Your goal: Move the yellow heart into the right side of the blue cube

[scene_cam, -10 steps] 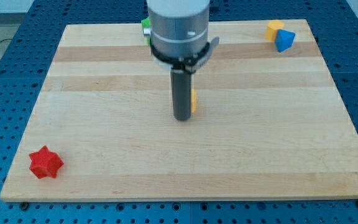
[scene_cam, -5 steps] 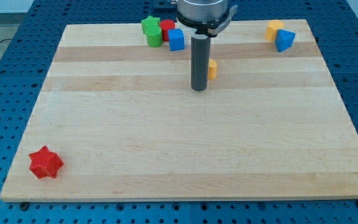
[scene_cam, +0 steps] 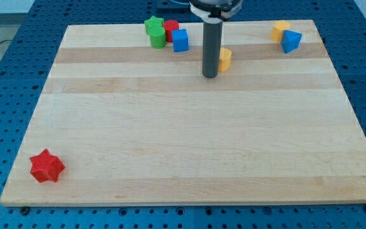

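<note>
The yellow heart (scene_cam: 225, 59) lies near the view's top centre, partly hidden behind my rod; only its right part shows. My tip (scene_cam: 210, 75) rests on the board just left of and below the heart, touching or nearly touching it. The blue cube (scene_cam: 180, 41) sits up and to the left of the heart, about a rod's width away from the rod, next to a red block (scene_cam: 171, 29).
Two green blocks (scene_cam: 154, 30) sit left of the red block. A yellow block (scene_cam: 280, 29) and a blue block (scene_cam: 291, 41) sit at the top right. A red star (scene_cam: 46, 166) lies at the bottom left. The wooden board (scene_cam: 183, 146) rests on a blue perforated table.
My rod has moved toward the view's top and slightly right, and the yellow heart has slid with it, now nearer the blue cube's row.
</note>
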Robot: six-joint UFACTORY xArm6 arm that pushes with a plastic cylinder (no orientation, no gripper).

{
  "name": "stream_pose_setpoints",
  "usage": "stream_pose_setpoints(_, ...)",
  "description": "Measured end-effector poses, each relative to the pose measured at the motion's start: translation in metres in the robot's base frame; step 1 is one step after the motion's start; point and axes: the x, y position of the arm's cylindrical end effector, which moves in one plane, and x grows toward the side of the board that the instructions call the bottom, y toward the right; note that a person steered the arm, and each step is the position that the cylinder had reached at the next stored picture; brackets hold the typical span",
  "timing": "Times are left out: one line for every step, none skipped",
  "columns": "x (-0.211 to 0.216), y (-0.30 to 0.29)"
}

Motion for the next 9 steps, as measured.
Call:
stream_pose_setpoints(0.009, 0.018)
stream_pose_setpoints(-0.026, 0.032)
stream_pose_setpoints(-0.076, 0.032)
stream_pose_setpoints(-0.101, 0.032)
stream_pose_setpoints(-0.094, 0.034)
stream_pose_setpoints(-0.095, 0.057)
stream_pose_setpoints(-0.121, 0.075)
stream_pose_setpoints(-0.139, 0.063)
stream_pose_setpoints(-0.139, 0.013)
